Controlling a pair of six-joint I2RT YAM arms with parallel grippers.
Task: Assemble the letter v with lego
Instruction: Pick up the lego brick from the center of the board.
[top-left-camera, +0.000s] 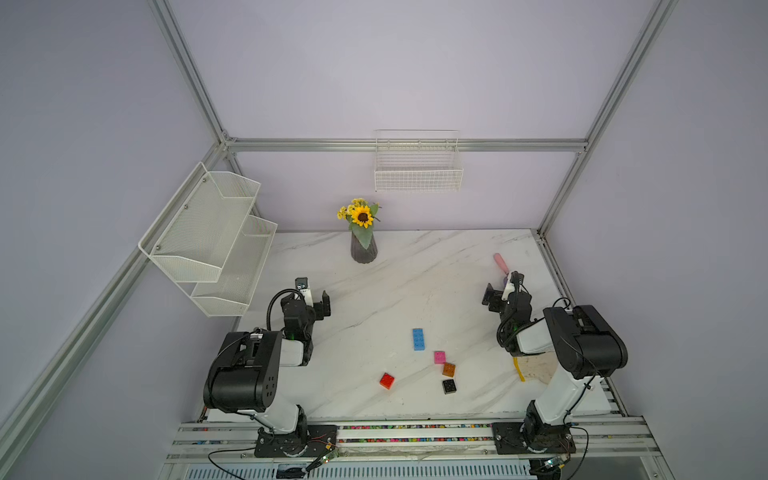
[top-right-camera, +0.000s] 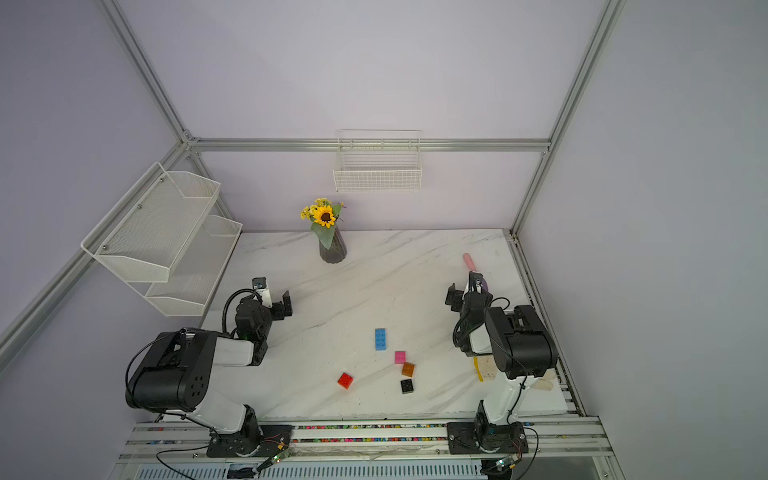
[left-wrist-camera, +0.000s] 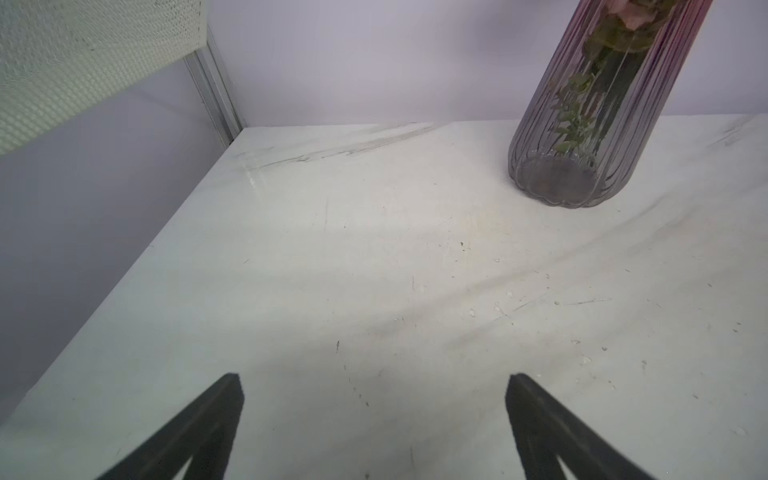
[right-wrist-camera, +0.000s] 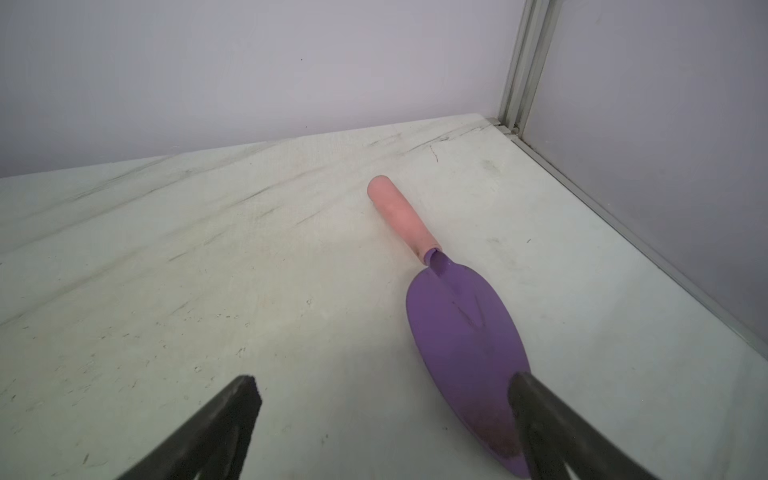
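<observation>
Five lego bricks lie loose and apart on the marble table in both top views: a long light-blue brick (top-left-camera: 419, 339), a pink brick (top-left-camera: 439, 357), an orange-brown brick (top-left-camera: 449, 369), a black brick (top-left-camera: 449, 386) and, off to the left, a red brick (top-left-camera: 387, 380). None are joined, so no letter v shows. My left gripper (left-wrist-camera: 374, 382) is open over bare table at the far left, well away from the bricks. My right gripper (right-wrist-camera: 384, 380) is open at the far right, one finger over the tip of a purple trowel (right-wrist-camera: 457, 328). Neither wrist view shows a brick.
A ribbed glass vase (top-left-camera: 364, 249) with a sunflower stands at the back centre. A white mesh shelf rack (top-left-camera: 208, 237) hangs on the left wall, and a wire basket (top-left-camera: 417, 166) on the back wall. A pale cloth with a yellow strip (top-left-camera: 536, 365) lies under the right arm.
</observation>
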